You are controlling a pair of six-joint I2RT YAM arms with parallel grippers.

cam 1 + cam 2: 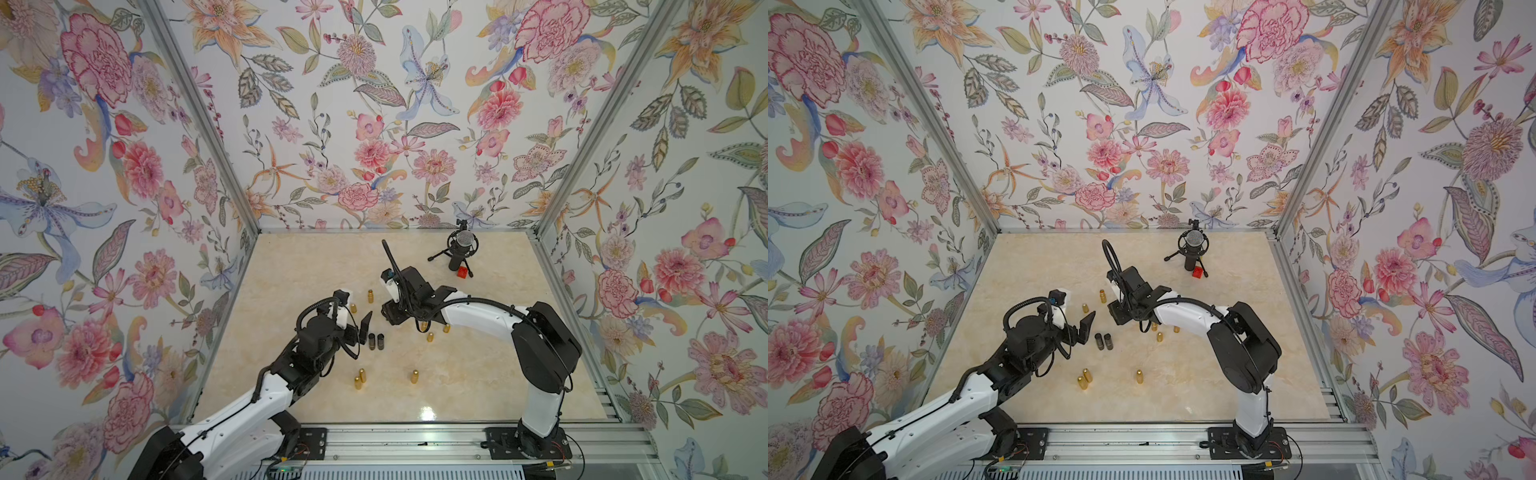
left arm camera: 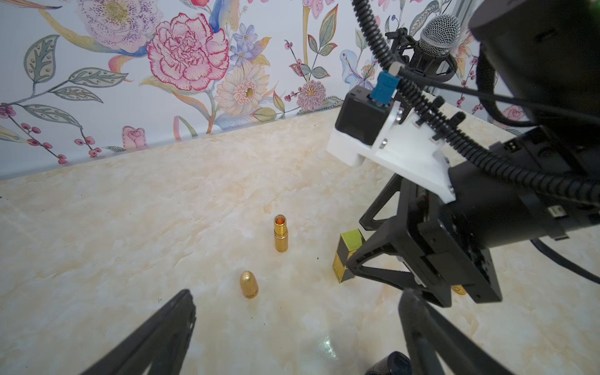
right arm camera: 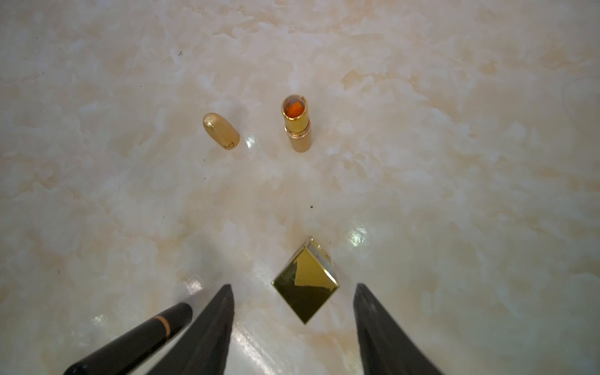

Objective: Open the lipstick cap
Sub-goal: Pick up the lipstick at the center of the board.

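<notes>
1. Square lipstick with mirror-gold top and black band [image 3: 305, 292]: stands upright on the cream marbled bench [image 3: 454, 162], between the two fingers of the right gripper [image 3: 293, 286], touching neither.
2. Right gripper: jaws partly spread, a clear gap on each side of the square lipstick; holds nothing.
3. Left gripper [image 2: 296, 293]: jaws spread wide, empty; in both top views it is just beside two short black cylinders [image 1: 376, 341].
4. Round gold lipstick, uncapped, with an orange stick showing [image 3: 296, 125]: upright, near the square lipstick but apart from it.
5. Gold bullet-shaped cap [image 3: 221, 130]: dome up, beside the uncapped lipstick, not touching.
6. Black microphone on a small tripod [image 1: 461, 245]: at the far side of the bench, with a small red cube [image 1: 461, 273] at its foot.
7. Further gold bullet-shaped pieces [image 1: 414, 376]: scattered upright on the near part of the bench.
</notes>
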